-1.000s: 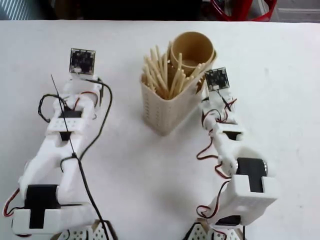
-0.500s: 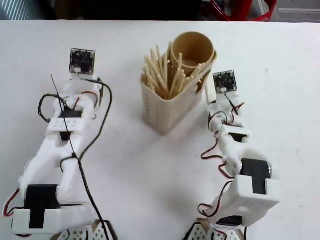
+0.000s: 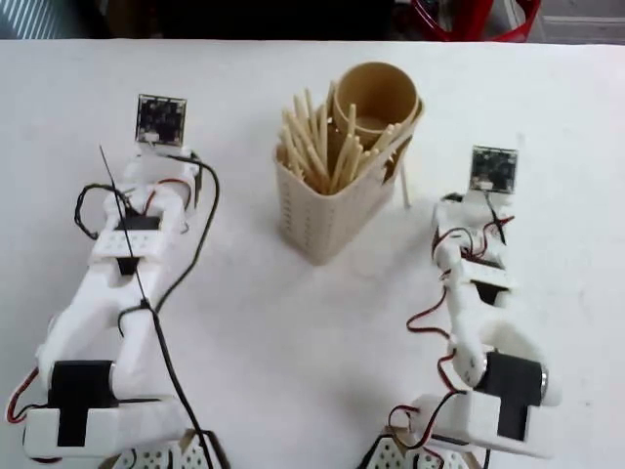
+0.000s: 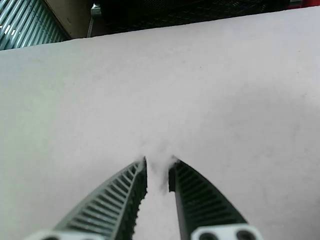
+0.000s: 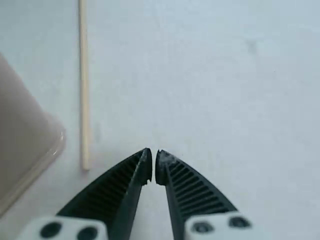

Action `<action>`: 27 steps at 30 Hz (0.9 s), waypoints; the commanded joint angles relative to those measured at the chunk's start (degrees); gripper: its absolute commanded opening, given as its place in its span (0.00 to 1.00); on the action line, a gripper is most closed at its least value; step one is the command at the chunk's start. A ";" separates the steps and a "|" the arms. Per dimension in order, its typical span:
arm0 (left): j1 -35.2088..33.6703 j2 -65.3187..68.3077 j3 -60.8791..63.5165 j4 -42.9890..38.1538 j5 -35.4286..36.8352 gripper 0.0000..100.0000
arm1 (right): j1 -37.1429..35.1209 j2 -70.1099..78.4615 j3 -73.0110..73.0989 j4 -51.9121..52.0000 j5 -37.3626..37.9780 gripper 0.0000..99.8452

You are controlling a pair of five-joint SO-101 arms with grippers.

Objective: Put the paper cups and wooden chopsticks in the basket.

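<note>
- The basket (image 3: 327, 220) sits on the white table (image 3: 264, 332) near the middle of the high view, a bit toward 12 o'clock.
- The paper cups (image 3: 376, 93) are nested in the basket's 1 o'clock corner, open side up and sticking well above the rim.
- A bundle of wooden chopsticks (image 3: 317, 147) stands in the basket's 10 to 11 o'clock part. They fan out and lean, and a few cross in front of the cups.
- One loose chopstick (image 3: 402, 181) is outside the basket, at its 3 o'clock side. It runs roughly 12 to 6 along the table just beside the wall. I can't tell if its far end touches the rim.
- The right arm (image 3: 479, 293) is at about 4 o'clock from the basket, near that loose stick.
- The right gripper (image 5: 153, 160) is over bare table with its jaws pressed just about together, nothing in them. The stick's near end is just beside its tips, not touching.
- The left arm (image 3: 117, 254) is at about 9 o'clock from the basket, well apart from it.
- The left gripper (image 4: 157, 167) is low over bare table, jaws parted just a crack and holding nothing.
</note>
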State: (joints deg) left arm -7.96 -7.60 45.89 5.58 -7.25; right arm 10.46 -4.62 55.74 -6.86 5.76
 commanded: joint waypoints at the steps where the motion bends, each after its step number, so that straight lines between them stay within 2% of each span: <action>1: 0.66 -2.51 -1.67 -1.32 0.26 0.09 | 2.15 -5.93 -0.18 -0.48 -5.01 0.02; 7: 0.84 -2.51 -1.67 -1.32 0.26 0.09 | -2.68 -13.76 0.26 0.75 -9.93 0.02; 15: 4.00 -2.42 -3.69 -0.62 0.18 0.10 | -10.15 -24.22 0.79 16.66 -11.08 0.02; 20: 5.41 -2.42 -7.91 7.47 0.26 0.10 | -13.76 -30.37 0.79 25.98 -20.84 0.02; 27: 10.33 -2.51 -13.27 17.49 0.26 0.10 | -16.40 -34.51 0.88 31.25 -21.89 0.02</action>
State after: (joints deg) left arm -0.22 -7.60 38.07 18.51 -7.25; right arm -4.66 -36.88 56.97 23.03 -15.52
